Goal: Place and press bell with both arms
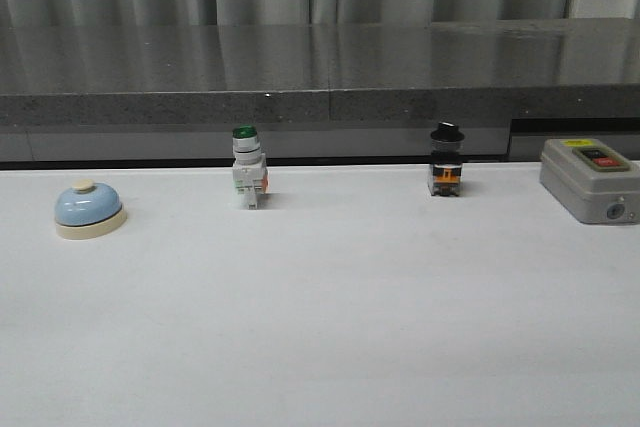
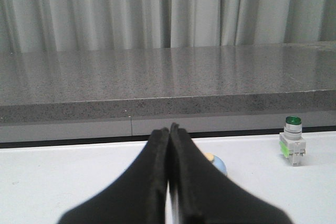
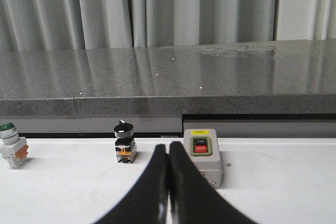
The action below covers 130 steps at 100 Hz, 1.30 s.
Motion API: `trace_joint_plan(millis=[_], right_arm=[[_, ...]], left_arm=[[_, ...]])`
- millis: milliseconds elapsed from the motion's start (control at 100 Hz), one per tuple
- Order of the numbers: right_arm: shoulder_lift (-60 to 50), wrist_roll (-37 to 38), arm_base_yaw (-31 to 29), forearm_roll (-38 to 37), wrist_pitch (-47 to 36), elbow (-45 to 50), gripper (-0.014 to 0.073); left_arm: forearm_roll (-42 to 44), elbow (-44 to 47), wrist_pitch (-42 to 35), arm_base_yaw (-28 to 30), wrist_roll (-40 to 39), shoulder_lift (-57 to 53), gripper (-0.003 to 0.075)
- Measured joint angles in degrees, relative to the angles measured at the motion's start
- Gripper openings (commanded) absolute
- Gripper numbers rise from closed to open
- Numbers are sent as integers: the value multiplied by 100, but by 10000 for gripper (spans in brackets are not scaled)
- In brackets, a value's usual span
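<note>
Desk call bell (image 1: pixel 89 210) at the nine o'clock edge of the white surface (image 1: pixel 330 327), upright and free-standing, well apart from the green-capped push-button switch (image 1: pixel 248 169) and the black-knobbed switch (image 1: pixel 446 160). Left claw (image 2: pixel 169 132) and right claw (image 3: pixel 168 150) are both closed and empty. The glossy dome likely slips under pinching; the cream base rim probably offers firmer purchase. The bell seems light and rigid.
</note>
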Motion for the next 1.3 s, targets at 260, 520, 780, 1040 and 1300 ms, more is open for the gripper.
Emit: trace_joint_plan(millis=[260, 520, 780, 1040, 1300], right_arm=[[0, 0, 0, 0, 0, 0, -60], [0, 0, 0, 0, 0, 0, -60], [0, 0, 0, 0, 0, 0, -60], [0, 0, 0, 0, 0, 0, -60], [0, 0, 0, 0, 0, 0, -60]], left_arm=[[0, 0, 0, 0, 0, 0, -20], [-11, 0, -95, 0, 0, 0, -20], [-228, -626, 932, 0, 0, 200, -20], [-825, -2209, 2091, 0, 0, 1798, -20], [-1077, -3796, 3206, 0, 0, 3606, -20]])
